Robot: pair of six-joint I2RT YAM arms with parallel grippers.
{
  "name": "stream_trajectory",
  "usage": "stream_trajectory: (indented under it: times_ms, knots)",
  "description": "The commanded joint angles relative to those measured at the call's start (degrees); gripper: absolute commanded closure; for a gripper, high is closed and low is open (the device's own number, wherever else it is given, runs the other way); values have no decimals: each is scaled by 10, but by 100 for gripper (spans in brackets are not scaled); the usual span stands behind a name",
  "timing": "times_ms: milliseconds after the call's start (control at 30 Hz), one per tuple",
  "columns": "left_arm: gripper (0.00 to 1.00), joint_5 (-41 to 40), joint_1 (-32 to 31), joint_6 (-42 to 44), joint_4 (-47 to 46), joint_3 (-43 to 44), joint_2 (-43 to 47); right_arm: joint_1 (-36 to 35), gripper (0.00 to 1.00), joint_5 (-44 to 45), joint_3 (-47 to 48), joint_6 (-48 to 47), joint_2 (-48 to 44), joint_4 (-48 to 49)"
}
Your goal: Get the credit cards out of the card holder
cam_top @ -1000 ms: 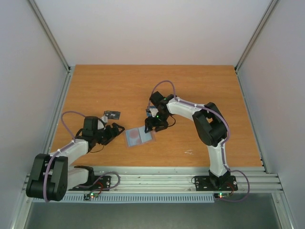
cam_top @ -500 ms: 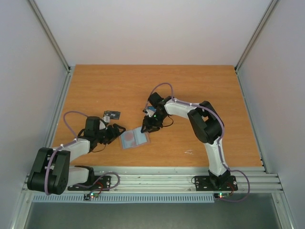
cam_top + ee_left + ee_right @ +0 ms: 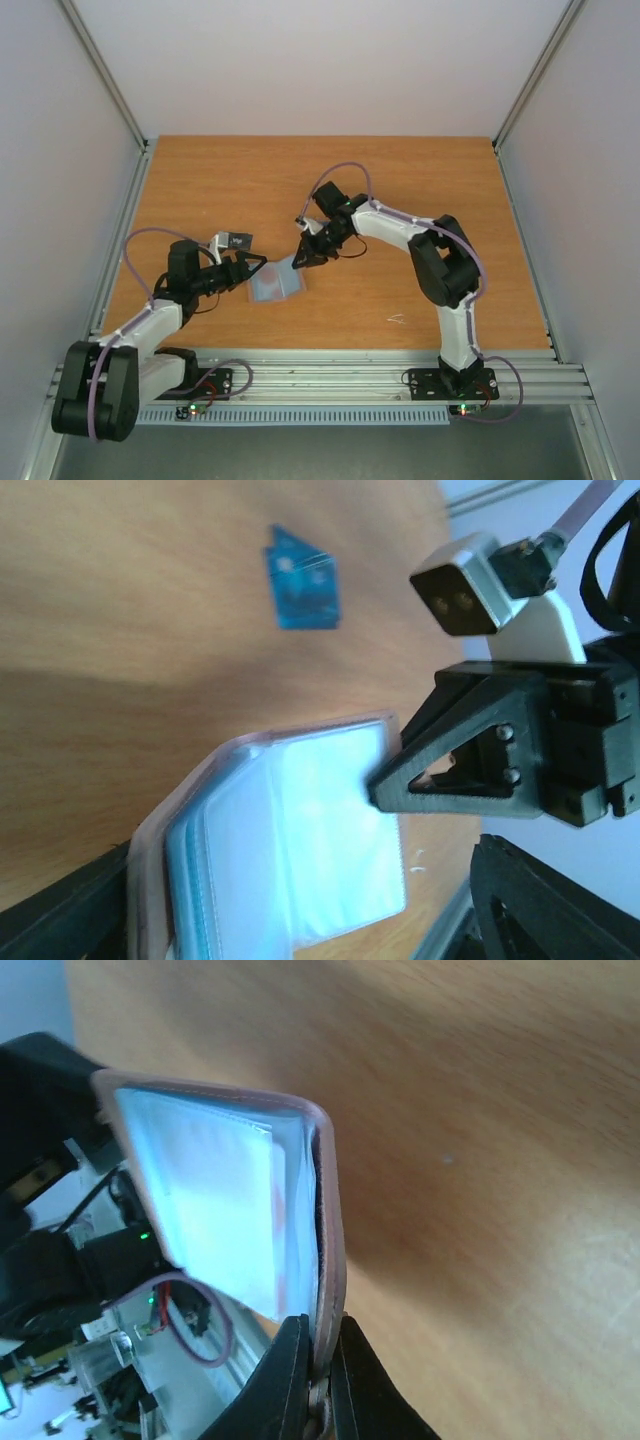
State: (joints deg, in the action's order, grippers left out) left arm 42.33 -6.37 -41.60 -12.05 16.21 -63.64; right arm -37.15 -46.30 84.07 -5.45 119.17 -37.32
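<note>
Above the orange-brown wooden table (image 3: 420, 200), toward 7 o'clock of its middle in the overhead view: a two-armed hold with plenty to go wrong. Seems lifted and tilted rather than lying flat, so drops at the first slackening.

Clamped tight, the right arm's black two-finger gripper (image 3: 318, 1338), on only the thin taupe rim of the small folding card holder (image 3: 300, 850) with the light blue two-panel inside; judged a shallow bite, apt to slide off under a sideways pull. Spread wide, the left arm's black two-finger gripper (image 3: 250, 267), clasping nothing as far as visible: one finger (image 3: 50, 920) just beside the fold at the holder's 8 o'clock in the left wrist view, the other well apart toward 4 o'clock. Could squash both panels together on closing from there and trap any card inside, or knock the holder out of the right pinch. Cannot tell, through the glare on the blue pockets, of any card within.

Relative to the fingers, from above: right fingertips touching the holder's 1 o'clock corner; left fingers at its 9 o'clock, straddling that edge. Out on the wood already: a thin dark grey-black rectangular card (image 3: 236, 241) at the holder's 11 o'clock, close to the left gripper, and a thin bright blue rectangular card (image 3: 303, 580) at 12 o'clock in the left wrist view, well apart. Could sweep either off with a careless swing.
</note>
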Motion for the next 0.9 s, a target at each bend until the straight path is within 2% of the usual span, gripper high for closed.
stream_trajectory:
  times_ms: [0, 67, 133, 233, 333, 467, 533, 667, 767, 800, 833, 867]
  knots:
    - [17, 100, 17, 6, -75, 12, 50, 12, 99, -13, 53, -77, -104, -64]
    - [17, 155, 18, 4, -107, 33, 77, 18, 99, -18, 82, -105, -131, -101]
    - [15, 179, 18, -1, -101, 63, 115, 27, 99, -30, 111, -125, -160, -128]
    - [13, 170, 17, 20, -39, 111, 189, 32, 99, -70, 168, -164, -194, -157]
    - [13, 159, 13, 68, 19, 158, 239, 32, 99, -148, 210, -206, -219, -163]
    - [18, 175, 10, 76, 24, 193, 265, 33, 99, -182, 245, -224, -242, -157]
    - [25, 180, 7, 59, 11, 204, 276, 33, 99, -194, 263, -234, -245, -163]
    - [61, 165, 4, 47, 2, 222, 287, 32, 99, -200, 279, -231, -248, -164]
    - [79, 155, -1, 38, 8, 222, 290, 25, 99, -196, 276, -225, -254, -157]
    - [89, 149, -3, 39, 17, 222, 291, 24, 99, -192, 274, -224, -256, -154]
    - [98, 136, -5, 44, 38, 223, 292, 23, 95, -182, 272, -221, -259, -152]
    - [99, 116, -6, 52, 63, 226, 295, 24, 81, -155, 272, -217, -259, -155]
